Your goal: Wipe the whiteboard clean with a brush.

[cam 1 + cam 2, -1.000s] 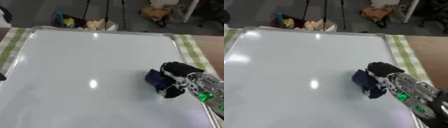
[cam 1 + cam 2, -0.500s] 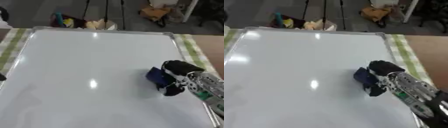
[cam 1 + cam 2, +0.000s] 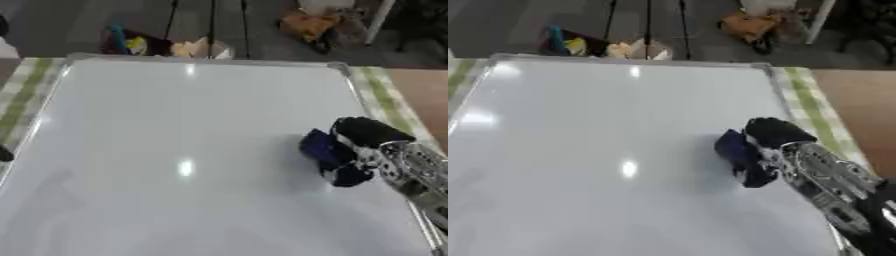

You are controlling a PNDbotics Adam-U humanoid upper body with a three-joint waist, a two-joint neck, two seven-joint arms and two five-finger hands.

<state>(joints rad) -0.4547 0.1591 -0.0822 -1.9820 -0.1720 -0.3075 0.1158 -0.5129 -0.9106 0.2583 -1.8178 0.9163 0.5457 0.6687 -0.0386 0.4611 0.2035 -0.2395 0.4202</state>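
Note:
A large whiteboard (image 3: 175, 130) with a silver frame lies flat and fills most of both views; its surface looks blank, with only light glare. My right hand (image 3: 372, 142) reaches in from the lower right, its fingers curled round a dark blue brush (image 3: 324, 149) that is pressed against the board near its right edge. The same brush (image 3: 737, 150) shows in the right eye view. A small dark part at the left edge of the left eye view may be my left hand (image 3: 4, 154); its fingers are out of sight.
The board rests on a green and white checked cloth (image 3: 385, 97) that shows along both sides. Beyond the far edge, on the floor, are tripod legs (image 3: 214, 20), a colourful bundle (image 3: 131, 44) and an orange-brown object (image 3: 311, 24).
My right hand and the blue brush have slid a little away from me up the board's right side.

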